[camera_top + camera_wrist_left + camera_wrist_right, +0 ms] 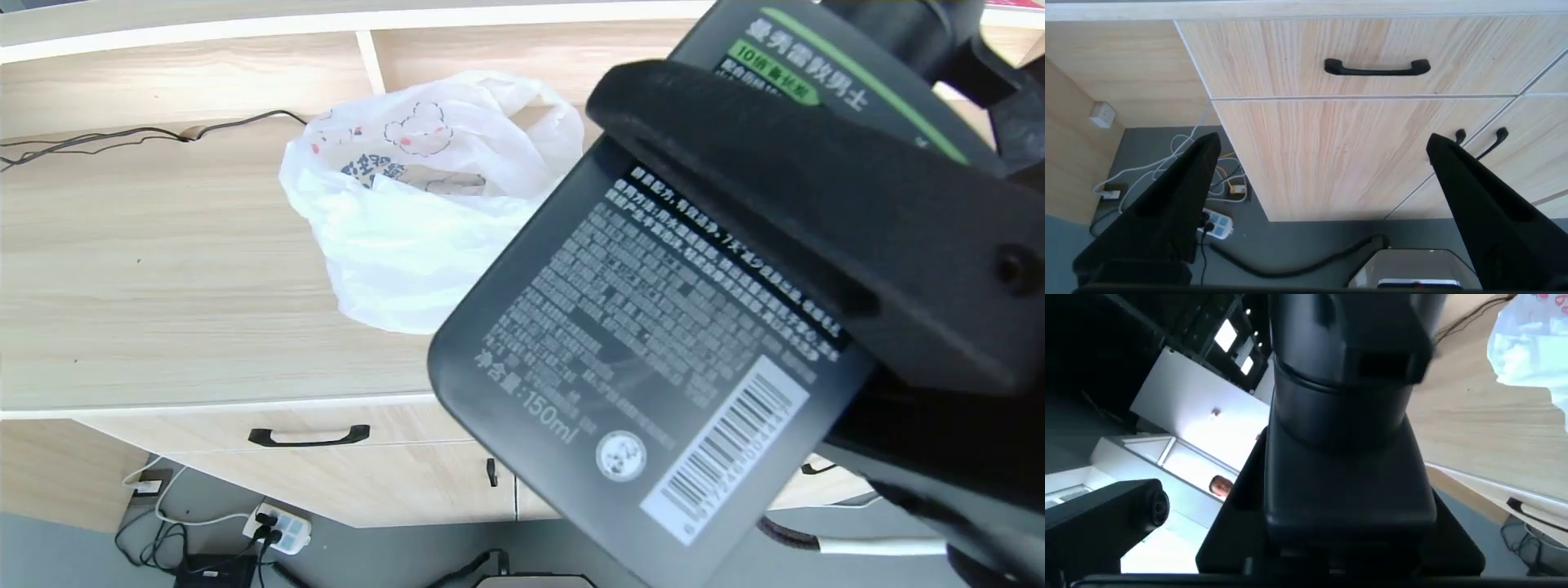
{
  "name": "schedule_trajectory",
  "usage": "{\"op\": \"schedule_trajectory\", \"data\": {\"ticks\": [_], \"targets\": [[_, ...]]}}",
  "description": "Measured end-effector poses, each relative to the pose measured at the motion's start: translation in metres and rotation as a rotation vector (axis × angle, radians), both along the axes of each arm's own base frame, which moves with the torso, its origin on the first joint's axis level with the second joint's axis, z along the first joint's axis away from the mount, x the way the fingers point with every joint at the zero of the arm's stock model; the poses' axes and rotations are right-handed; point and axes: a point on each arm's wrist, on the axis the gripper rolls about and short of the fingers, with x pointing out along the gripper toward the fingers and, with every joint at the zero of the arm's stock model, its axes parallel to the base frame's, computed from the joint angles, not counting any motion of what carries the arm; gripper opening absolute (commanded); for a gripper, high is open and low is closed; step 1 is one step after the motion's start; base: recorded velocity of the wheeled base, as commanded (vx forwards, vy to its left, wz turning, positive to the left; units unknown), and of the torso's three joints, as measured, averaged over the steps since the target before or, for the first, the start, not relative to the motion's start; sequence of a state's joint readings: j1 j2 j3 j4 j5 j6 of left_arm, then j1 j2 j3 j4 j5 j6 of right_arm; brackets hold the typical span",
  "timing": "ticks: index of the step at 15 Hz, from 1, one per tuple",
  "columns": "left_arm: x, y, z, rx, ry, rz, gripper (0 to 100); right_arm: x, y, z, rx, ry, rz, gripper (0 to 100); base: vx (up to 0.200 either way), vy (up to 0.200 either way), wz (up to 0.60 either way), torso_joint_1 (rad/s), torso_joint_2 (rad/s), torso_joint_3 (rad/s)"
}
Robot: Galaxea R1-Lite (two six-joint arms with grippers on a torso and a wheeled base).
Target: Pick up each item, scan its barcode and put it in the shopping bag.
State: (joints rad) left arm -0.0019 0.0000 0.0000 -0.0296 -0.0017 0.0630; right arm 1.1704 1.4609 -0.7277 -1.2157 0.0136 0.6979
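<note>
R gripper (645,114) held dark bottle (620,343) clamped, high up and right of shopping bag (408,245), barcode (727,449) facing head cam. L gripper (1323,140) was wide, empty, low by drawer fronts (1372,131) below bag. Risk: bag mouth looked floppy, so bottle could snag rim and drop onto counter (163,269). Far finger was hidden behind bottle; bag contents unclear.
</note>
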Motion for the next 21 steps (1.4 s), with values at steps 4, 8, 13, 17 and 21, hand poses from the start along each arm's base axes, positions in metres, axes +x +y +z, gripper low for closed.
{"op": "schedule_trajectory", "data": {"ticks": [4,8,13,17,21], "targets": [[0.0,0.0,0.0,-0.001,0.0,0.001,100,0.002,0.011,-0.002,-0.012,0.004,0.01,0,0.0,0.0,0.0,0.0,0.0,0.0],[0.0,0.0,0.0,-0.002,0.0,0.0,100,-0.004,0.01,0.0,-0.004,-0.014,0.065,0,0.0,0.0,0.0,0.0,0.0,0.0],[0.0,0.0,0.0,0.0,0.0,0.001,100,-0.004,0.007,-0.002,-0.016,-0.023,0.056,0,0.0,0.0,0.0,0.0,0.0,0.0],[0.0,0.0,0.0,-0.001,-0.001,0.0,100,0.036,-0.007,-0.017,-0.172,-0.205,-0.232,0,0.0,0.0,0.0,0.0,0.0,0.0],[0.0,0.0,0.0,-0.01,0.0,0.0,100,0.105,-0.045,-0.028,-0.44,-0.527,-0.601,0,0.0,0.0,0.0,0.0,0.0,0.0]]}}
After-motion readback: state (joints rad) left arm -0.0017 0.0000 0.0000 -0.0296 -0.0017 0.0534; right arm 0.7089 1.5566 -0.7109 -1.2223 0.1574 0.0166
